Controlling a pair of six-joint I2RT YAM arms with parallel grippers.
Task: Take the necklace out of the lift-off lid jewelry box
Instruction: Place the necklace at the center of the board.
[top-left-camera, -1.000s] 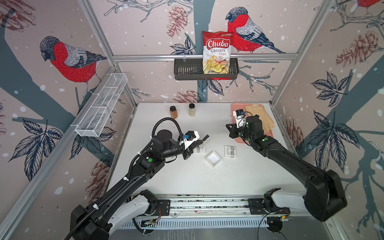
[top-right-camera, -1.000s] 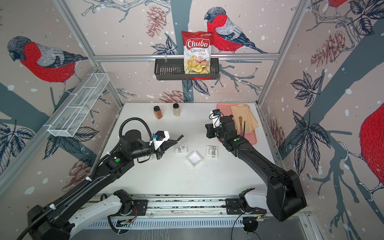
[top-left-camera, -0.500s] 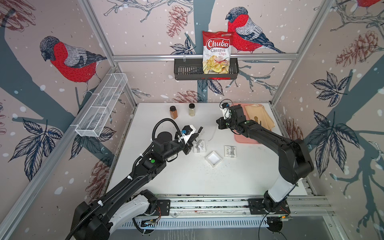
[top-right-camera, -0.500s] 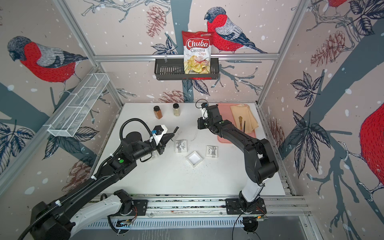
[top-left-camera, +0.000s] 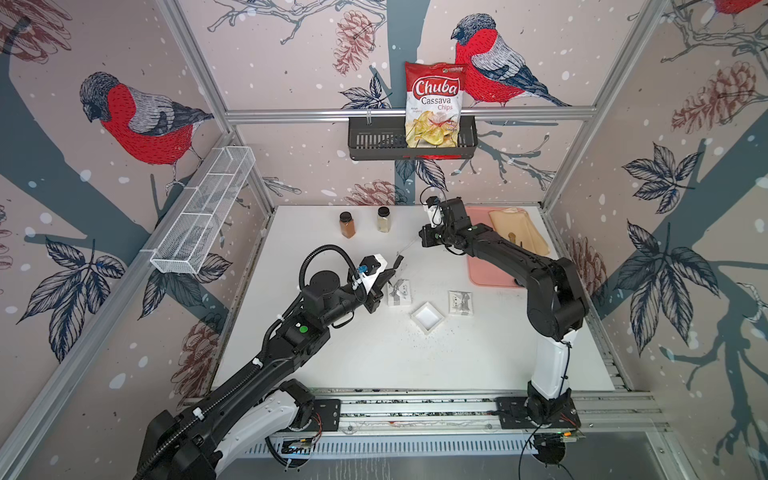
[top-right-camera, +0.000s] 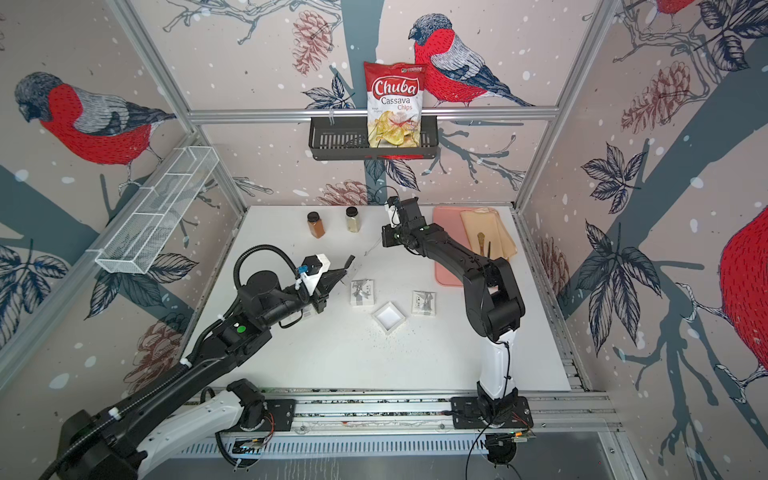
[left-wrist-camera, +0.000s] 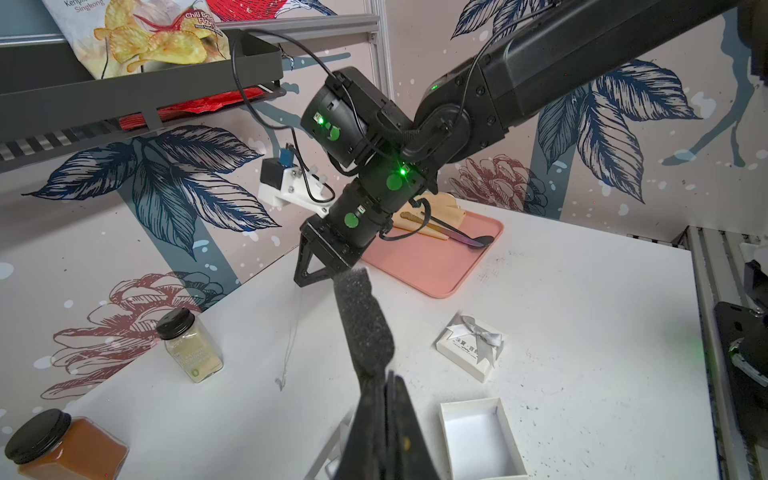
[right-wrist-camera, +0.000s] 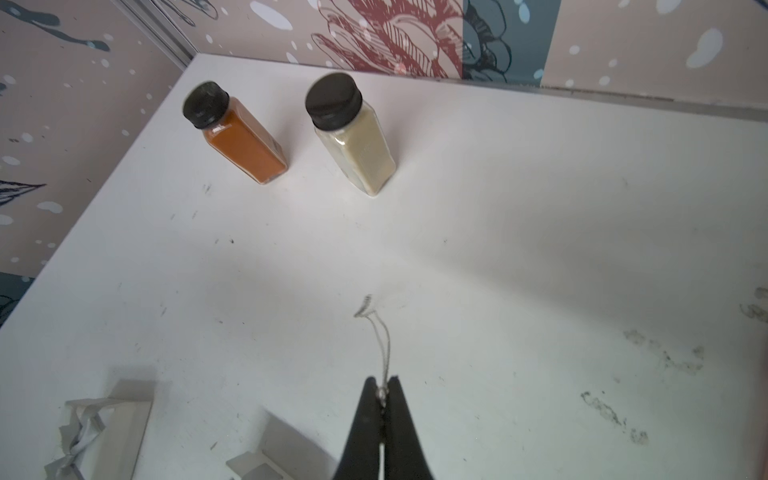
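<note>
A thin silver necklace (right-wrist-camera: 382, 338) hangs from my right gripper (right-wrist-camera: 382, 388), which is shut on it above the table's back middle. In both top views the chain (top-left-camera: 407, 248) slants down from the right gripper (top-left-camera: 422, 242) to the table. The left wrist view shows the necklace (left-wrist-camera: 291, 345) dangling under the right gripper (left-wrist-camera: 301, 282). My left gripper (left-wrist-camera: 382, 382) is shut on a black foam pad (left-wrist-camera: 361, 320), held up near the chain (top-right-camera: 371, 249). The open white box (top-left-camera: 428, 318) sits empty on the table, between two white ribboned pieces (top-left-camera: 399, 291) (top-left-camera: 460, 302).
Two spice jars, orange (top-left-camera: 347, 224) and pale (top-left-camera: 383, 219), stand at the back. A pink tray (top-left-camera: 482, 266) with a napkin and spoon lies at the back right. A black wall basket (top-left-camera: 374, 143) holds a chips bag. A wire shelf (top-left-camera: 199, 220) hangs on the left wall.
My right gripper has swung leftward and back from the tray side, carrying the necklace. My left gripper with the foam pad has barely shifted.
</note>
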